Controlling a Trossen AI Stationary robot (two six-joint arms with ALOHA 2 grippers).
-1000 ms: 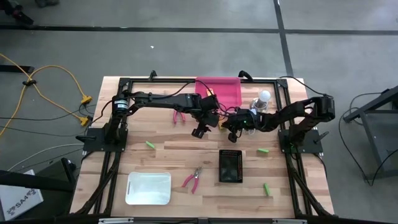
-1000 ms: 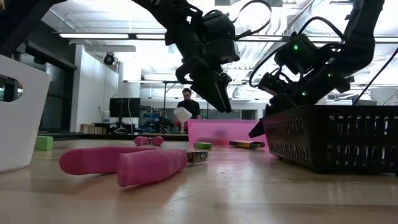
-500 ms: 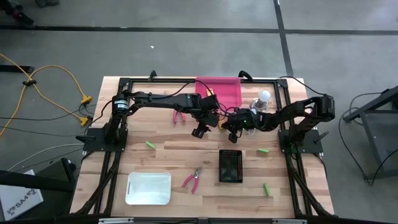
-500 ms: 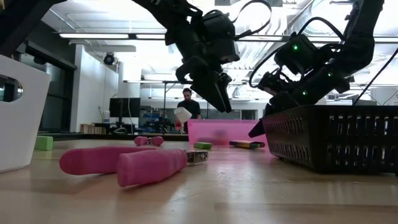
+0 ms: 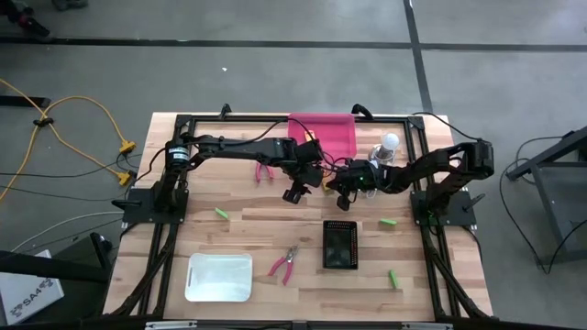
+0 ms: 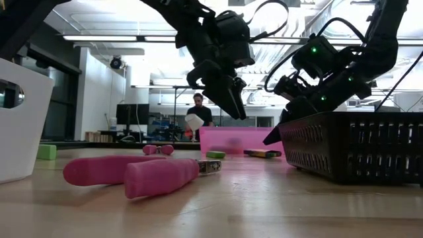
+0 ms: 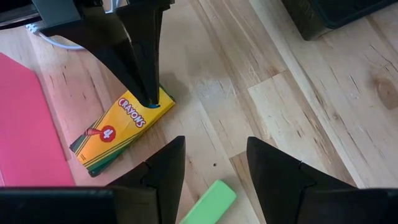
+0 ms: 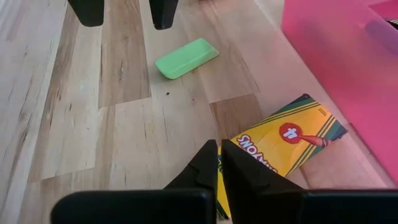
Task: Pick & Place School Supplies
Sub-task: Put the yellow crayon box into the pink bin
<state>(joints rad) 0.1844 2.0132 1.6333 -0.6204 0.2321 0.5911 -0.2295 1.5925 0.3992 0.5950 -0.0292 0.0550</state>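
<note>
Crayon box: a yellow four-pack with green edging, lying flat on the wooden table near its far middle, one short end just beside the pink tray.

Handling, as a judgement: thin card, light, likely to slide on the smooth wood and to dent under a hard squeeze. It lies low, so a hold across the narrow width near one end looks best, with fingers wide enough to straddle it.

Right gripper: fingers together, tips down at the near end of the box. Contact looks likely in the left wrist view, but whether they press or only meet it is hard to tell. It holds nothing.

Left gripper: fingers apart, empty, raised above the table just left of the right gripper. A green eraser lies flat on the wood beneath it, between the two grippers.

Elsewhere:
- pink-handled pliers near the front, between the white bin and the black mesh basket
- second pink pliers far left of the grippers
- three more green erasers scattered
- white bulb at the far right, no part of the job

Hidden or poor: from above, both arms cover the crayon box and the eraser below them. The low view shows the box only as a small dark sliver beyond the pliers. A person stands in the room behind, well clear.
</note>
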